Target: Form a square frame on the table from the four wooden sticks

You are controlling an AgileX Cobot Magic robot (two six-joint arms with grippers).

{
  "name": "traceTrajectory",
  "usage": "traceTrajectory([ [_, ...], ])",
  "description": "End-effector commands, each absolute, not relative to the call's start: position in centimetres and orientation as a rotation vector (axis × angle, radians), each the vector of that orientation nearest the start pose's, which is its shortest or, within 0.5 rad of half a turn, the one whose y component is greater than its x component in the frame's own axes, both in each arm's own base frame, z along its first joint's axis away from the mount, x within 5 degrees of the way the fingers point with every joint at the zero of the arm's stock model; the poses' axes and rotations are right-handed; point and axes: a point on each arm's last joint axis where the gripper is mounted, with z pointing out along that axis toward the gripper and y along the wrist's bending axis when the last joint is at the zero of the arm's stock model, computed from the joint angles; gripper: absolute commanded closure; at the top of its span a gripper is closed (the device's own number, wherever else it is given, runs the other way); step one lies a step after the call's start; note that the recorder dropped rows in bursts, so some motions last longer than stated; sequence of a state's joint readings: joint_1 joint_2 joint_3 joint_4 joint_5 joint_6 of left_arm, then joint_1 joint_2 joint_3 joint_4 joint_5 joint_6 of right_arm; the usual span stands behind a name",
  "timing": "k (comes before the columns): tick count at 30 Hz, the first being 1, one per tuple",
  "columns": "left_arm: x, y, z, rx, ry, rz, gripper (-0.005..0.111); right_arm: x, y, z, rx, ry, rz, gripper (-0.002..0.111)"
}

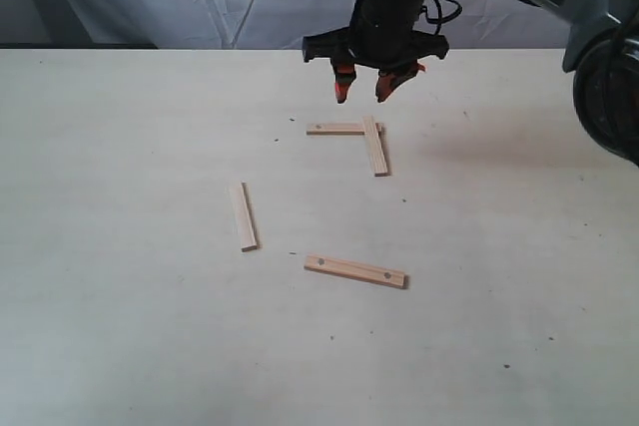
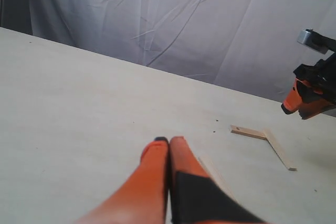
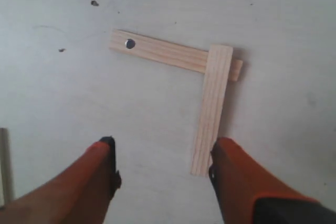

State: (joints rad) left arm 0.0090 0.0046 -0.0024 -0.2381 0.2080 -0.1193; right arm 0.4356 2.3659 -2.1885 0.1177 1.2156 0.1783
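Two sticks already make an L at the far side of the table: the far holed stick lies flat, and the crossing plain stick sits on top of its right end. The other two lie loose and well apart from it, the loose plain stick off to the left and the near holed stick closest to the camera. My right pincer hangs above the L, part open with nothing in it. The left pincer is pressed together, empty, well away from the L. So I reckon we're about halfway and the next grab is one of the loose ones. My plan is to lift clear of the L so I don't nudge it, then come down on the middle of the loose plain stick across its narrow width. Then I set it parallel to the crossing one, overlapping the free holed end. It's a thin slat lying flat, so the fingertips need to go right down or it'll probably skid.
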Motion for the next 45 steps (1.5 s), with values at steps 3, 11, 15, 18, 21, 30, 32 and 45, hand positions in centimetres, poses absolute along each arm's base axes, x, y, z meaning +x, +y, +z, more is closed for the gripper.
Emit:
traceTrajectory([
  [3, 5.6, -0.4, 19.6, -0.268, 1.666, -0.309, 0.107, 47.0, 18.1, 20.4, -0.215, 2.906, 0.279, 0.054],
  [11, 5.6, -0.1, 20.9, -0.303, 1.504, -0.332, 0.107, 48.3, 13.9, 20.1, -0.125, 2.909, 0.213, 0.109],
  [15, 5.5, 0.2, 22.1, -0.317, 1.374, -0.33, 0.107, 48.2, 13.0, 19.2, -0.157, 2.938, 0.193, 0.108],
  [18, 5.4, 0.4, 22.6, -0.319, 1.308, -0.323, 0.107, 47.9, 13.0, 18.4, -0.196, 2.966, 0.18, 0.108],
  [21, 5.4, 0.4, 22.7, -0.319, 1.295, -0.321, 0.107, 47.6, 12.9, 17.6, -0.205, 2.993, 0.176, 0.108],
  [30, 5.3, 0.5, 23.1, -0.383, 1.278, -0.387, 0.107, 47.5, 13.1, 17.0, -0.241, 2.992, 0.206, 0.108],
  [32, 5.2, 0.0, 24.3, -0.363, 1.37, -0.421, 0.107, 47.6, 13.1, 17.0, -0.249, 2.97, 0.208, 0.108],
  [45, 21.8, -0.6, 28.1, -0.194, 2.501, -0.216, 0.107, 47.7, 13.7, 17.2, -0.239, 2.945, 0.308, 0.108],
])
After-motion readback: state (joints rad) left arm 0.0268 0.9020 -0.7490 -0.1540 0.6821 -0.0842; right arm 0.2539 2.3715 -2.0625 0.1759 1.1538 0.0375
